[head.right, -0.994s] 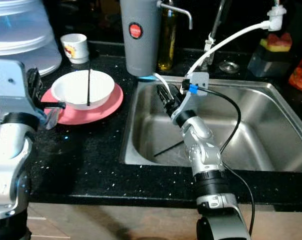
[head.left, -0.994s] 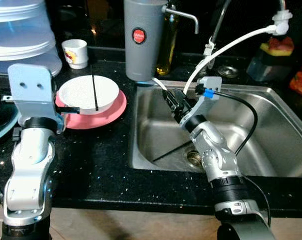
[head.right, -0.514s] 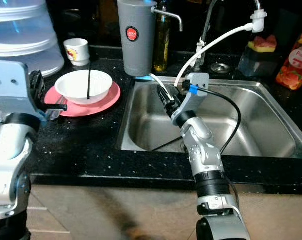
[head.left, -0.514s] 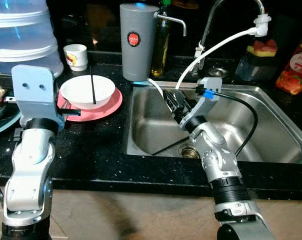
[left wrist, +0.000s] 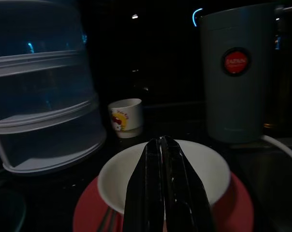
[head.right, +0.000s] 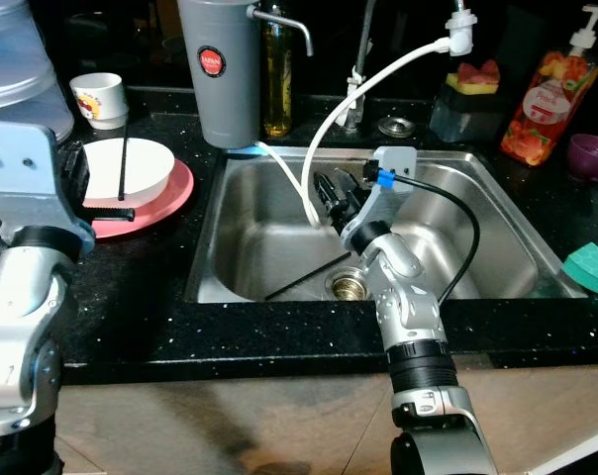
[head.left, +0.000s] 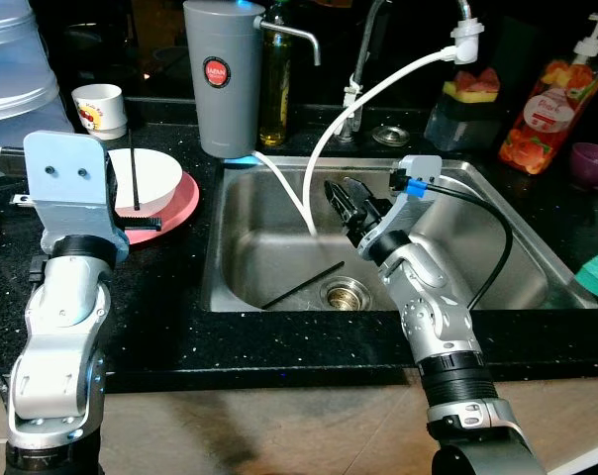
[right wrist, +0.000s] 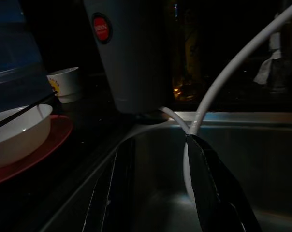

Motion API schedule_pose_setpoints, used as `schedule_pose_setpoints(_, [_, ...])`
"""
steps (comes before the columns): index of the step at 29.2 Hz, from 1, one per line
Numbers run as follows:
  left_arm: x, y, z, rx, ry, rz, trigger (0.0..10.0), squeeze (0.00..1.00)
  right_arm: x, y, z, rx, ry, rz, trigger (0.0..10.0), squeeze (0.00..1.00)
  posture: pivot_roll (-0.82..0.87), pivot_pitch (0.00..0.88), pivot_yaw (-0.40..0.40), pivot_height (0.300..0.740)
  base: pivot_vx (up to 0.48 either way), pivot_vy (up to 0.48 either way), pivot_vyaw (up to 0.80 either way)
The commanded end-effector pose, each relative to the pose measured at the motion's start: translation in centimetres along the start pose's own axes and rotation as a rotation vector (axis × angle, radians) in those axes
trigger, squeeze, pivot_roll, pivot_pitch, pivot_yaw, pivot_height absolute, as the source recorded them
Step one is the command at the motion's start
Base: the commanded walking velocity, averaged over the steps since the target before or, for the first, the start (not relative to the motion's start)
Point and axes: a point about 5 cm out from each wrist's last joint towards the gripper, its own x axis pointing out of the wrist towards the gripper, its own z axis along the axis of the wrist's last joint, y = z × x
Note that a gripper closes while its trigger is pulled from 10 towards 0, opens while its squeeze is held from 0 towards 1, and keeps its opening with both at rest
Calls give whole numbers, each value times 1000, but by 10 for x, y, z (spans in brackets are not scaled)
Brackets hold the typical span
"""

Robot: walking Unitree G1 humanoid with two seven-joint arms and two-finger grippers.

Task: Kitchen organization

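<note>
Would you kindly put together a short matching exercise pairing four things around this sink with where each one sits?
Things:
1. black chopstick
2. white bowl
3. soap bottle
4. small white cup

Places:
A. on the pink plate
B. lying on the sink floor beside the drain
C. on the counter behind the bowl, next to the stacked clear containers
D. on the counter behind the sink's right end

Pairs: 1-B, 2-A, 3-D, 4-C
</note>
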Motion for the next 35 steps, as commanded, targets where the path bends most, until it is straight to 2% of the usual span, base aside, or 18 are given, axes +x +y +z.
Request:
schedule_pose_setpoints(1, [0,1,-3,-13,22,3,10000,0,1,2,0,-3,9,7,10000,0,19,62,-54,740,0,0,0])
schedule_pose_setpoints(5, [0,-1,-3,-7,36,-12,10000,0,1,1,0,-4,10,4,10000,0,15,65,-53,740,0,380,0])
schedule_pose_setpoints(18, [1,-1,-1,-26,22,1,10000,0,0,-1,1,-8,11,0,10000,0,11,69,-55,740,0,0,0])
schedule_pose_setpoints(22, [0,-1,-1,-16,16,4,10000,0,0,-1,1,-7,11,1,10000,0,13,68,-57,740,0,0,0])
schedule_pose_setpoints(27, [1,0,-2,52,30,3,10000,0,1,0,1,-5,10,5,10000,0,12,68,-57,740,0,-376,0])
schedule_pose_setpoints(32, [0,0,-4,-23,33,18,10000,0,1,0,1,-9,10,6,10000,0,8,67,-56,740,0,-192,0])
schedule_pose_setpoints(35, [0,0,-5,-19,40,19,10000,0,1,0,1,-15,9,6,10000,0,5,66,-56,740,0,0,0])
